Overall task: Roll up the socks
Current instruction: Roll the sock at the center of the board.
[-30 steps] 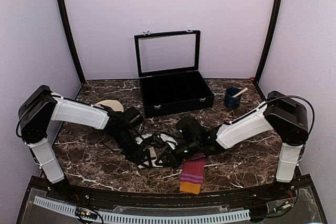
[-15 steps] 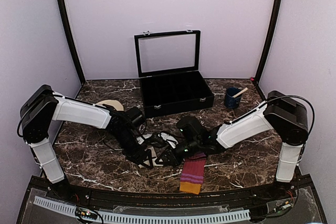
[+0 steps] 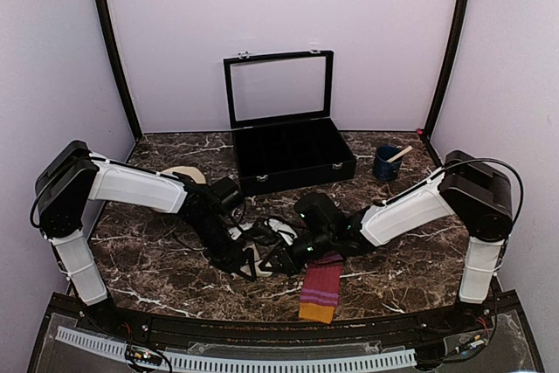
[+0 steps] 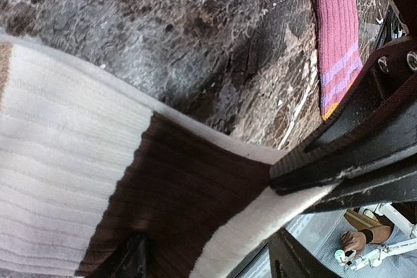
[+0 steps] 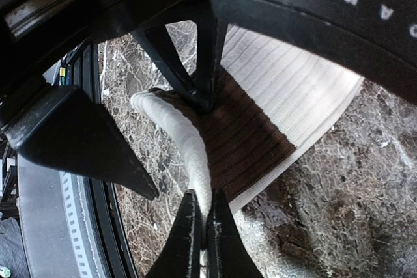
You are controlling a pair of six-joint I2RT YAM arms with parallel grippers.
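Where the right gripper (image 5: 202,200) has its fingers pressed together, they pinch a raised fold at the edge of the cream sock (image 5: 287,89), close to its brown band. The left gripper (image 3: 251,264) stands spread wide right beside it, a finger on either side of that fold, holding nothing. The sock lies on the table (image 3: 410,268) between the two arms. The magenta sock (image 3: 320,290) lies flat nearer the front edge. I'd judge the cream one light, limp ribbed knit. It will sag and unroll if let go, so take it at the fold, across its width.
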